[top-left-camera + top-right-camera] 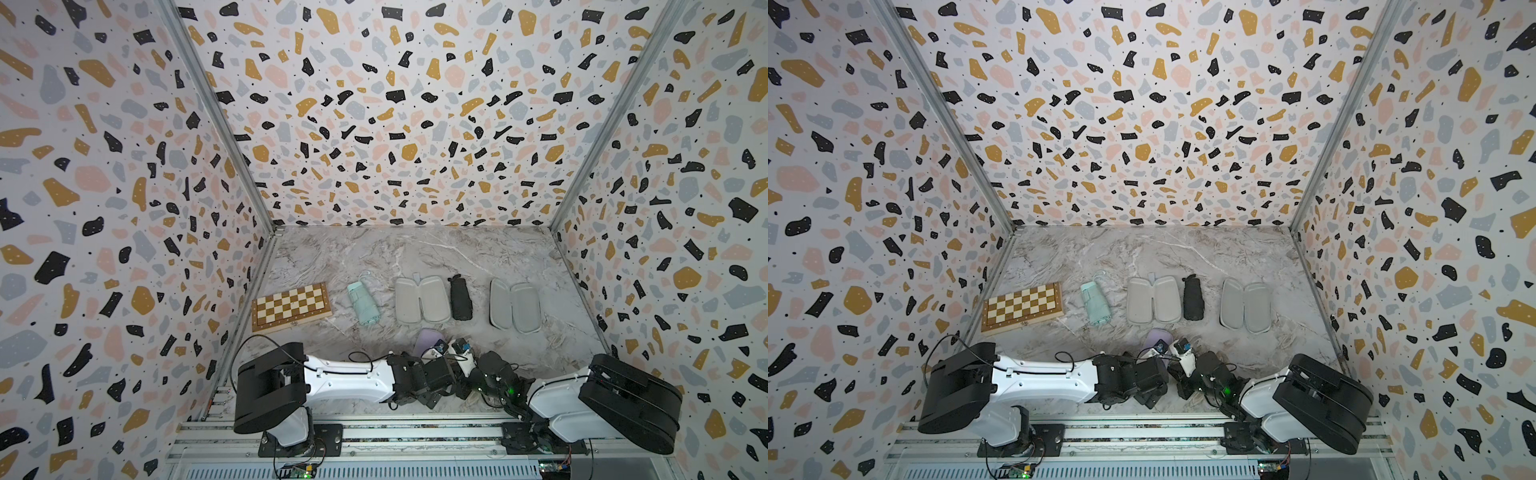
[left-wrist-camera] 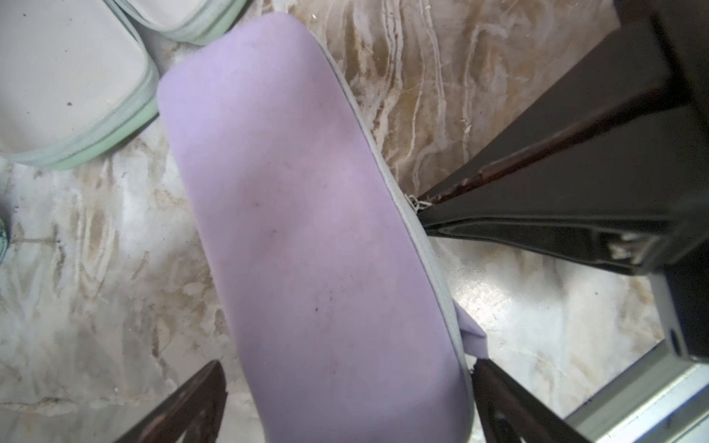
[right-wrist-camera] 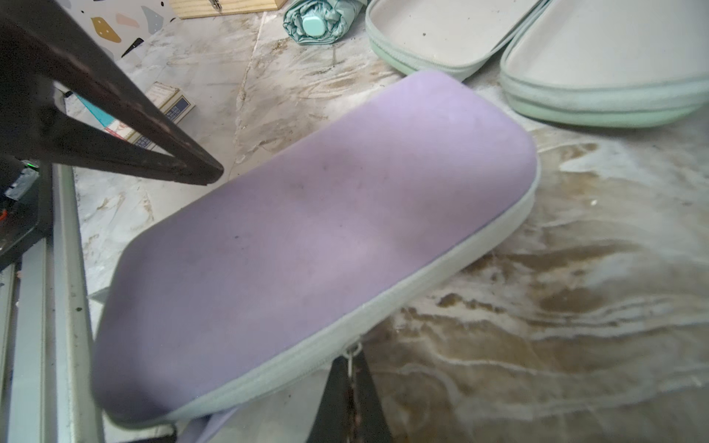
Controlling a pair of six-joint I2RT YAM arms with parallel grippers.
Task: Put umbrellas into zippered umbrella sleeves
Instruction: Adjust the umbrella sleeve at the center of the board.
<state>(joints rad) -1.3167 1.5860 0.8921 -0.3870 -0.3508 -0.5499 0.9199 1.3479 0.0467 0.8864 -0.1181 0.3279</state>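
Lilac sleeve (image 2: 307,230) folded closed, lying on marble table (image 2: 518,307) near front edge, between both arms; wrists cover most of it in both top views. Left gripper (image 2: 347,372) spread wide; fingers (image 2: 192,399) straddle one end of sleeve, one per long side; I cannot tell whether they touch it. Right gripper (image 3: 351,370) pressed together, tips pinching zip pull (image 3: 353,349) about midway along sleeve's zip edge. Mint sleeve (image 3: 575,57) lies open just beyond lilac one; mint umbrella (image 3: 322,21) beside that.
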